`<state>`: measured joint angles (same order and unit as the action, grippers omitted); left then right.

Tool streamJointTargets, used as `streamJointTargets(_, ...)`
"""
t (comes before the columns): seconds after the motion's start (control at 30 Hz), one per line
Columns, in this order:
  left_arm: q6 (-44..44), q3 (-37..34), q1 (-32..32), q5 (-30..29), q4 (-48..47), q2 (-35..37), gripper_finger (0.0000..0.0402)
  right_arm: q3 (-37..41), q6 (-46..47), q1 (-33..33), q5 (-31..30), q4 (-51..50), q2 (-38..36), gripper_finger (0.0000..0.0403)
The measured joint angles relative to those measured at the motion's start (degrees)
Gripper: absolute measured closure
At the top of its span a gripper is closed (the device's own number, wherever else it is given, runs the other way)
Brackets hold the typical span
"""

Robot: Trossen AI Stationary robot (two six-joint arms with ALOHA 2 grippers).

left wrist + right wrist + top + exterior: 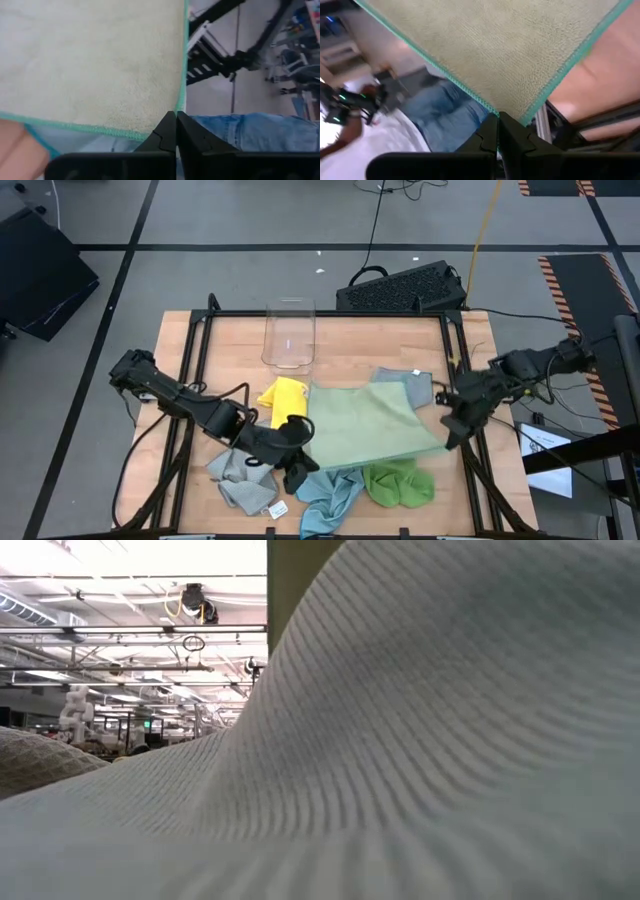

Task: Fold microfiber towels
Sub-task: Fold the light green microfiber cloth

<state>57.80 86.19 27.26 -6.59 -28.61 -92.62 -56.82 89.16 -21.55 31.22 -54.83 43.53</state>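
Observation:
A pale green towel (370, 425) with a teal hem is spread out at the table's middle, over other towels. My left gripper (306, 452) is shut on its near left corner and my right gripper (447, 438) on its near right corner. Around it lie a yellow towel (283, 398), a grey one (235, 480), a light blue one (330, 495), a bright green one (400, 483) and a grey-blue one (408, 385). In the low view, a pale cloth (420, 740) close to the lens hides the table. My left gripper pinches the pale green towel's corner (161, 119) between its two fingers, where two hemmed edges meet. It comes from the table's left, slanting down. The cloth spreads away from the fingers without folds. My right gripper pinches another corner (510, 102) of the same towel between its two fingers, coming from the table's right and slanting down. The cloth stretches flat away from the fingers, and the near edge runs straight between the two holds.
A clear plastic bin (289, 335) stands at the far side of the table, left of centre. A black keyboard-like box (400, 288) lies beyond the far edge. Black frame rails (190, 380) run along the table's left and right sides.

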Motion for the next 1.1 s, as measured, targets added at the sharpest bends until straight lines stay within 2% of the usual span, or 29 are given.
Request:
streamJointTargets(0.17, -1.6, -0.3, -0.2, -3.1, -2.7, 0.0, 0.0398, 0.1, 1.6, -6.3, -5.2, -0.7, 2.7, 0.0401)
streamJointTargets(0.27, 0.5, -2.9, -1.0, -2.3, -1.6, 0.0, 0.0395, 0.5, 1.9, -9.0, -9.2, -0.8, 4.1, 0.0401)
streamJointTargets(0.43, 4.6, -4.3, 0.1, 3.5, 3.5, 0.0, 0.0398, 2.8, 7.4, -14.8, -9.7, 7.3, 5.3, 0.0401)
streamJointTargets(0.57, 2.1, -4.3, 1.6, -0.6, 3.3, 0.0, 0.0398, 4.1, 8.9, -17.7, -10.8, 8.7, 5.7, 0.0401)
streamJointTargets(0.7, -0.4, -4.7, 0.7, -3.5, -0.1, 0.0, 0.0396, 7.3, 7.9, -17.7, -13.7, 8.5, 5.3, 0.0401)
streamJointTargets(0.83, -1.0, -8.4, -2.6, -4.2, -1.8, 0.0, 0.0399, 11.5, 4.7, -15.5, -17.4, 8.3, 4.4, 0.0401)
streamJointTargets(1.0, -3.3, -12.3, -6.2, -4.4, -1.3, 0.0, 0.0396, 17.8, -0.3, -11.1, -30.6, 7.9, 2.7, 0.0401)
streamJointTargets(1.1, -3.8, -14.2, -8.6, -6.1, -1.5, 0.0, 0.0398, 20.9, -4.3, -7.9, -34.4, 7.9, 2.0, 0.0401)
